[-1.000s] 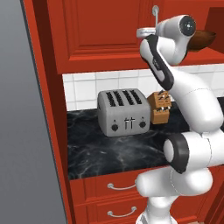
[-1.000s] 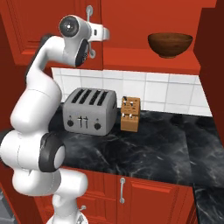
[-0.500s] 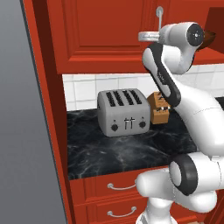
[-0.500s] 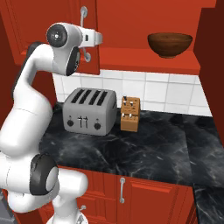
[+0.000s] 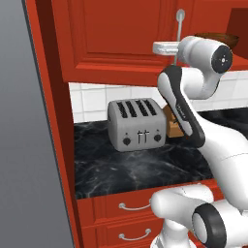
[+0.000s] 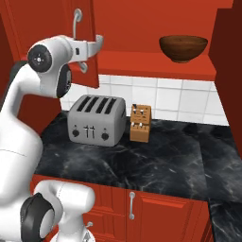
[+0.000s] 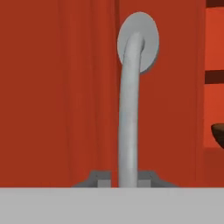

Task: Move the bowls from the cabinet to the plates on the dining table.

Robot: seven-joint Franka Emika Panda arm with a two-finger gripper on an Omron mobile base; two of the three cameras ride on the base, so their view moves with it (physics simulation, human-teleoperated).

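Bowls: one in view, the dark brown bowl (image 6: 183, 47), sitting on the red inner shelf (image 6: 156, 67) of the cabinet (image 5: 111, 38), upper right of the right base view. In the left base view just its rim (image 5: 218, 38) shows at the upper right edge behind the arm; in the hand view a dark sliver (image 7: 218, 135) at the right edge.

Gripper (image 7: 128, 177) is narrow around one curved silver handle (image 7: 131, 109) of the cabinet door (image 6: 84, 42). Hand view: handle runs up the centre of the frame to its round mount, with the two dark finger tips on either side of it at the bottom. In the right base view the gripper (image 6: 94, 45) is at upper left on the door edge; in the left base view (image 5: 167, 48) at upper centre-right, just below the handle's top.

Black counter (image 6: 142, 156) below, backed by white tiles: one grey four-slot toaster (image 6: 97, 120), one wooden knife block (image 6: 141, 123) just beside it to the right. Knife block is mostly hidden by the arm in the left base view. Red drawers (image 5: 121, 213) with small handles at the bottom: two visible in the left base view.
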